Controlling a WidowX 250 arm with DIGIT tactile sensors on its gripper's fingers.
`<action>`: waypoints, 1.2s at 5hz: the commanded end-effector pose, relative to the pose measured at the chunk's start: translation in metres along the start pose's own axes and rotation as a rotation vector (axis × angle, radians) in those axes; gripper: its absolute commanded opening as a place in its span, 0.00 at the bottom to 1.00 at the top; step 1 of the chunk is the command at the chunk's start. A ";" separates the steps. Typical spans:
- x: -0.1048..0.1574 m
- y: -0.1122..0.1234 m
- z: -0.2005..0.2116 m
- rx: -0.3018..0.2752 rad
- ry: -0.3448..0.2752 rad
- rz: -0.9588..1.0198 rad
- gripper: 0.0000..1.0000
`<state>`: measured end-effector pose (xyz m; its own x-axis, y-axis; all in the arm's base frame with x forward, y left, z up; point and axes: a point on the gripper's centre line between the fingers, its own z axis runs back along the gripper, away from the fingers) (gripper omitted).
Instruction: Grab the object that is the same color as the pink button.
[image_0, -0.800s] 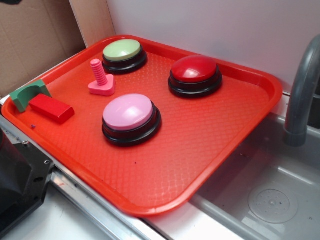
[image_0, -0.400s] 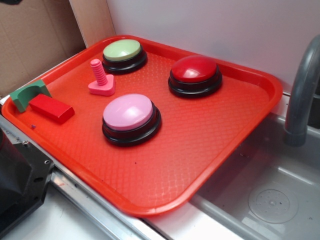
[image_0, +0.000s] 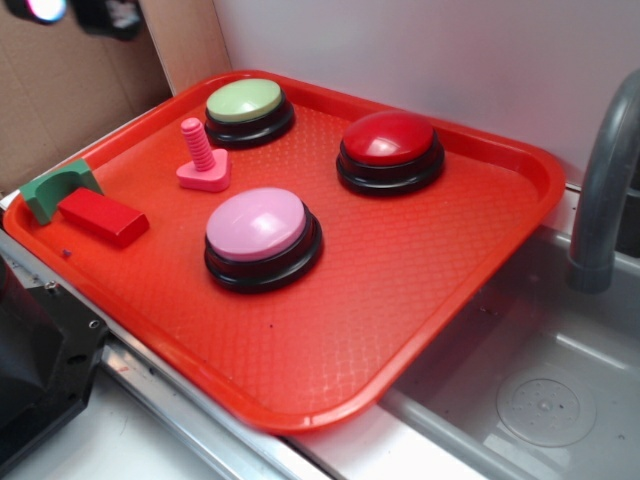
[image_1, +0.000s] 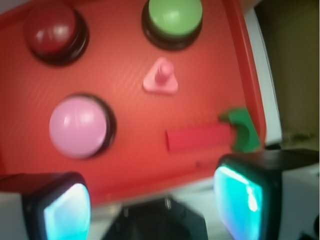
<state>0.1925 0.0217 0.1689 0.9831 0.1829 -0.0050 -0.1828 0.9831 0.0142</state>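
Observation:
The small hot-pink toy bolt (image_0: 203, 160) stands upright on its triangular base on the red tray (image_0: 400, 300), left of centre, between the pale-green button and the pink button. The large light-pink dome button (image_0: 257, 225) sits in front of it. Only a dark part of my gripper (image_0: 75, 12) shows at the top left corner, high above and left of the tray. In the blurred wrist view my gripper (image_1: 152, 197) is open and empty, its teal pads (image_1: 67, 207) wide apart, with the bolt (image_1: 160, 79) and pink button (image_1: 78, 126) far ahead.
A red block (image_0: 102, 217) and a green arch block (image_0: 55, 188) lie at the tray's left edge. A red button (image_0: 390, 140) and a pale-green button (image_0: 246, 102) sit at the back. A grey sink (image_0: 540, 390) and faucet (image_0: 605, 190) stand on the right.
My gripper has come into the exterior view at the top left corner. Nothing on the tray has moved.

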 end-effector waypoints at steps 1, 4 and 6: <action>0.040 0.033 -0.048 -0.005 -0.089 -0.015 1.00; 0.063 0.036 -0.102 -0.054 -0.087 -0.064 1.00; 0.060 0.030 -0.125 -0.016 -0.046 -0.073 1.00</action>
<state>0.2400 0.0600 0.0370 0.9933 0.1152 0.0124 -0.1151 0.9933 -0.0110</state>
